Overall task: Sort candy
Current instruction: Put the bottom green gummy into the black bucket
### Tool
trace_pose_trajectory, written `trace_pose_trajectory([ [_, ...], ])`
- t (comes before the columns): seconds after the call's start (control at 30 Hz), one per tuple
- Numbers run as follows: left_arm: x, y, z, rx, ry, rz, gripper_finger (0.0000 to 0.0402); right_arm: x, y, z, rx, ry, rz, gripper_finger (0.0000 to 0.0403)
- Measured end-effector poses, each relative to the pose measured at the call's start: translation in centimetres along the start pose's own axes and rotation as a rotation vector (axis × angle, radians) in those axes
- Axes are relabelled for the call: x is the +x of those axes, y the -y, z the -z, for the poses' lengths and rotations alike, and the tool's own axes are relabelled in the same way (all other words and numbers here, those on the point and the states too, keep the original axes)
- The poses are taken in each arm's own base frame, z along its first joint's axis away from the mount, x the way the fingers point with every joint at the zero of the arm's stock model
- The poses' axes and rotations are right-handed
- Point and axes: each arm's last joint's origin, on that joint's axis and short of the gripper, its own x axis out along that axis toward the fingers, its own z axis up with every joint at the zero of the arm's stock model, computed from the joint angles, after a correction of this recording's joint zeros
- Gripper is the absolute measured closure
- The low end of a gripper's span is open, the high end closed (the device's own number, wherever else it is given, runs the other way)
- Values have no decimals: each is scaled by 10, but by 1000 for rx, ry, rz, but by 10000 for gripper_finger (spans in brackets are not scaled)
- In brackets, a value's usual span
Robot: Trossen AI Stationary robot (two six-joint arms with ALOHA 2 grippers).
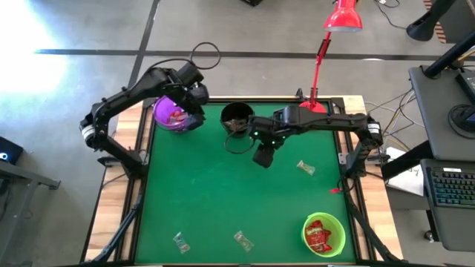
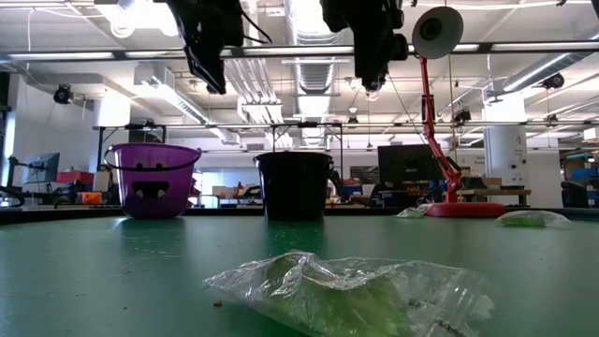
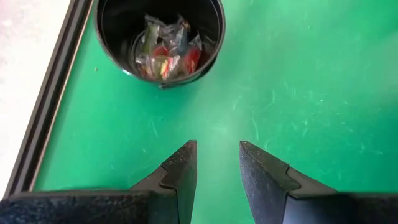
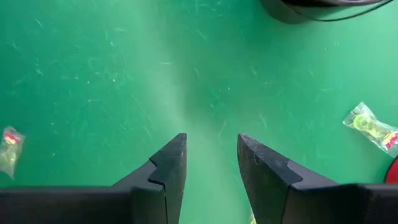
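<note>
**Operator:** Where do the two grippers stand?

**Technician:** You find the left gripper (image 1: pixel 199 95) raised at the far left corner of the green table (image 1: pixel 208 193), just beside the purple bowl (image 1: pixel 174 115). Its fingers (image 3: pixel 180 177) are spread, with bare mat showing in the gap and nothing between them. Its wrist view looks down into the black bowl (image 3: pixel 159 37). You find the right gripper (image 1: pixel 263 157) raised above the mat near the table's centre, just beside the black bowl. Its fingers (image 4: pixel 168 171) are likewise spread and carry nothing.

**Operator:** Where is the candy?

**Technician:** You see wrapped candy (image 3: pixel 166 53) lying in the black bowl, red pieces in the purple bowl, and red pieces in the green bowl (image 1: pixel 324 234) at the near right corner. Loose pieces lie on the mat: one (image 1: pixel 305 167) near the right gripper and two (image 1: pixel 180 241) (image 1: pixel 243 239) by the near edge. A clear greenish wrapper (image 2: pixel 351 295) lies closest to the low camera.
</note>
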Motion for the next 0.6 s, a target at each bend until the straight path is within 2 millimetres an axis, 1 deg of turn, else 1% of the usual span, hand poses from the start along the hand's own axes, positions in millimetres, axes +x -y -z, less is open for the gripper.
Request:
trace_pose_trajectory([
  [0.17, -13, 5, 8, -31, -3, -4, 299, 9, -2, -4, 0, 46, -19, 280],
  [0.33, -30, 13, 19, 0, -2, -7, 299, 17, -6, -11, 24, 123, -58, 289],
  [0.47, -45, 20, 28, 69, 21, -17, 299, 19, -15, -10, 100, 132, -75, 293],
  [0.6, -62, 27, 40, 123, 39, -26, 299, 19, -30, -3, 127, 127, -96, 281],
])
